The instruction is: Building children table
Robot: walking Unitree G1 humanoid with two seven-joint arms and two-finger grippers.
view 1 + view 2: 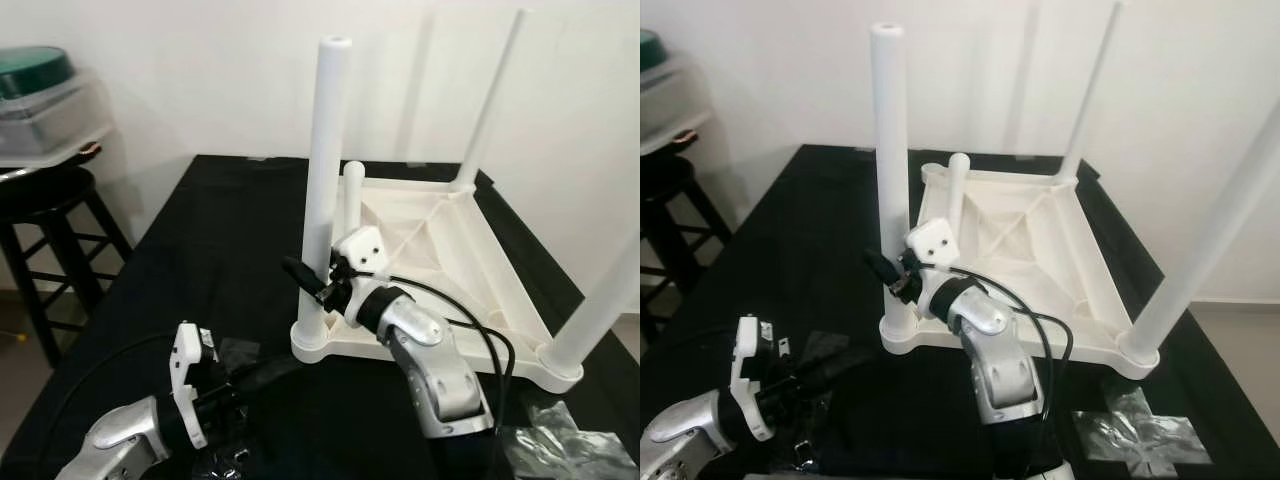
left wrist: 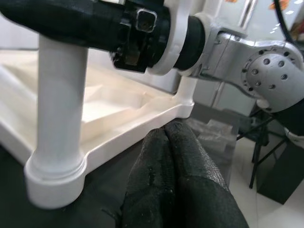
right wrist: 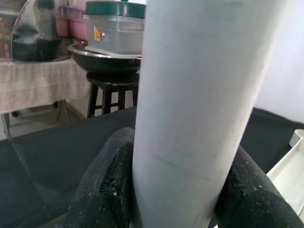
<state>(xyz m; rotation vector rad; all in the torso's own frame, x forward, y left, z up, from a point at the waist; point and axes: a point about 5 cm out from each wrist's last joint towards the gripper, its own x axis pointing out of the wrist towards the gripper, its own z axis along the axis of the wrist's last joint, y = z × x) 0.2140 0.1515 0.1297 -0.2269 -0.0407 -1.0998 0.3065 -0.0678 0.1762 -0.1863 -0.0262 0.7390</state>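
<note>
- The left gripper [image 1: 262, 377] hovers low over the black tablecloth [image 1: 200, 260], its two fingers pressed together on nothing, tips just short of the near edge of the tabletop.
- The right gripper [image 1: 305, 277] clamps the near-left leg [image 1: 325, 170] a little above its socket, one finger on each side.
- The white children's table [image 1: 450, 260] lies upside down, legs pointing up.
- Crumpled plastic wrap [image 1: 565, 440] lies at the near right.
- A black stool [image 1: 50, 230] stands far left.
</note>
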